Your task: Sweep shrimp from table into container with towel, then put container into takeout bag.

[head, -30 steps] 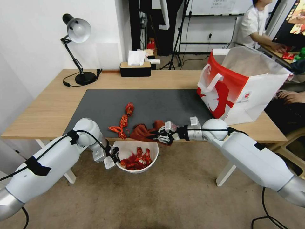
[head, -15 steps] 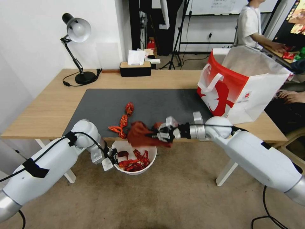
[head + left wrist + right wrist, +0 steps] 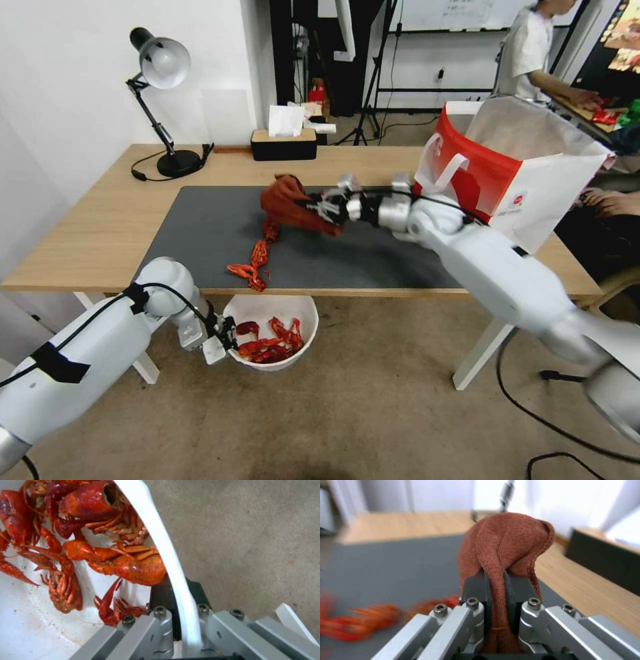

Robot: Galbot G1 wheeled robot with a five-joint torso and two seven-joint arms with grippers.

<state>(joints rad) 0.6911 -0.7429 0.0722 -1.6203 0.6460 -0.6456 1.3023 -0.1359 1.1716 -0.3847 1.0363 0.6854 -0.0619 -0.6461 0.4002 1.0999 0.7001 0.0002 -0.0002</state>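
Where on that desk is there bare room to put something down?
The grey mat is bare left of the shrimp, and right of them toward the takeout bag. The middle is crowded: the right claw holds the towel there.

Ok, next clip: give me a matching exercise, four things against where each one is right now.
Things:
1. towel
2. container
3. takeout bag
4. loose shrimp

Places:
A. on the grey mat, near the table's front edge
B. standing at the table's right end
C. pinched in the right pincer, above the mat
D. below the table edge, rim clamped by the left pincer

Pairs: 1-C, 2-D, 3-B, 4-A
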